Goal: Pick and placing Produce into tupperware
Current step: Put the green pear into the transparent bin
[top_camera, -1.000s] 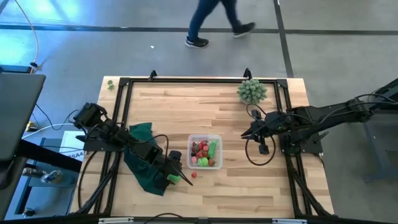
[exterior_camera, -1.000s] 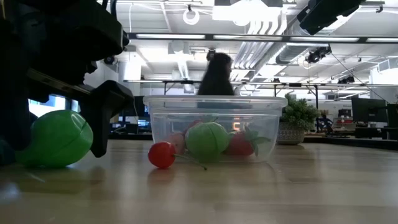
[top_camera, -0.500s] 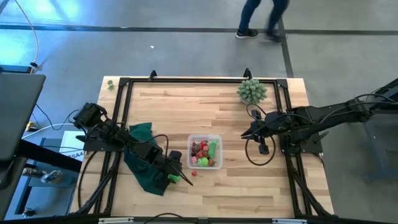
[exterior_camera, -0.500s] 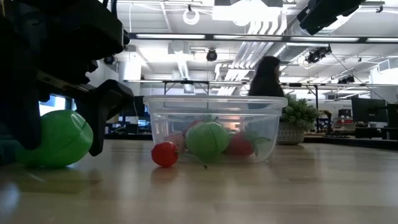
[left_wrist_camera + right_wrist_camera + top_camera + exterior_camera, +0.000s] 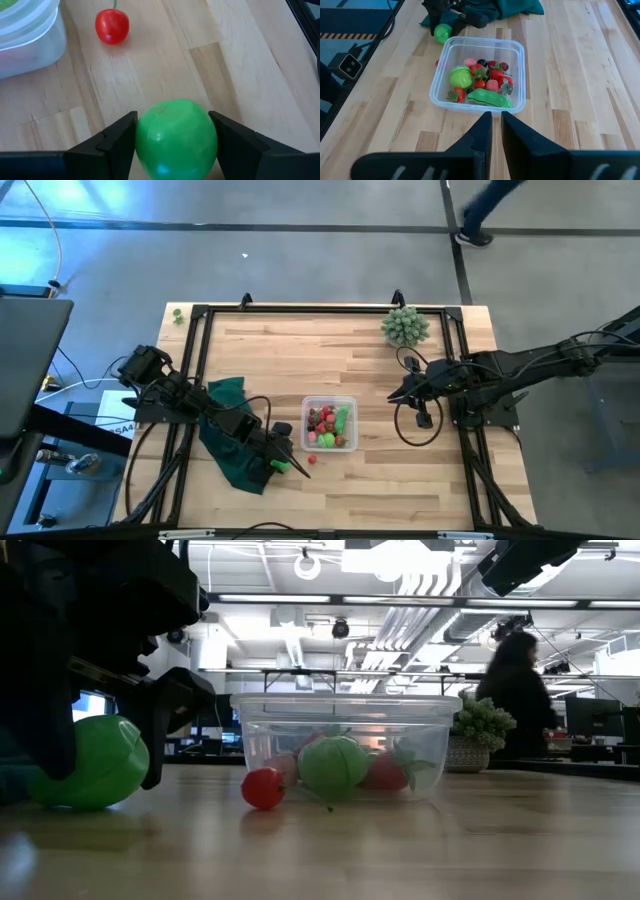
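The left jaws [image 5: 175,137] stand spread either side of a green ball [image 5: 176,136] on the desk [image 5: 240,70], near a red cherry [image 5: 112,26] lying beside the tupperware [image 5: 329,423]. The right jaws [image 5: 493,125] are pressed together, well apart from the tupperware.

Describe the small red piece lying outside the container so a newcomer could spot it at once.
Find the clear tupperware in the middle of the wooden table. Just off the corner nearest the left gripper lies a cherry tomato, bare on the wood. It is the only red piece outside the tub, far smaller than the green ball between that gripper's fingers.
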